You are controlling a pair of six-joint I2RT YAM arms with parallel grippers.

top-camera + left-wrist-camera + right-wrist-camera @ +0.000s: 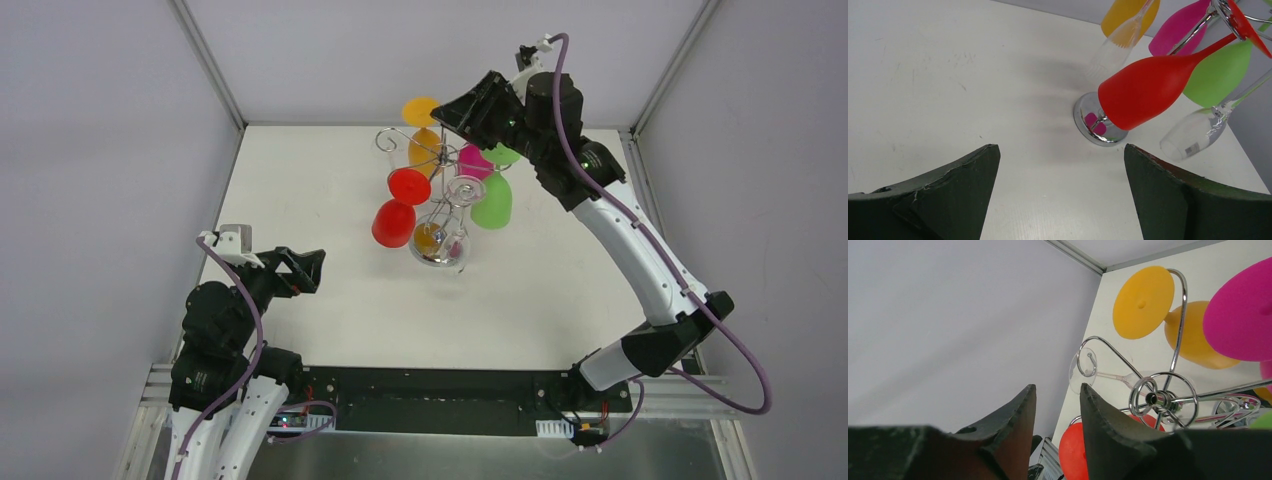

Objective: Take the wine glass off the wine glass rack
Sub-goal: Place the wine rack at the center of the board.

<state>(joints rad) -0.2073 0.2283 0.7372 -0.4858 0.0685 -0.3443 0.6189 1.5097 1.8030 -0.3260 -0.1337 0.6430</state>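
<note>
A: Starting nearest: left fingers (958,195)?
B: Spread wide, empty, above the counter (300,180).
A: And the wine glass rack (438,255)?
B: Upright mid-counter; a red glass (1148,90), clear glass (1193,132), green glass (492,205), pink glass (1243,310) and orange glass (1193,335) hang bowl-down from it (stems in its curled arms).
A: Right fingers (1118,435)?
B: Beside the rack's top, narrowly parted, holding nothing.

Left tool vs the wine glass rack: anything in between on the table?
Nothing visible. Only bare table lies between the open left tool and the chrome base of the wine glass rack. The red wine glass hangs on the side facing that tool, with the green wine glass behind it.
</note>
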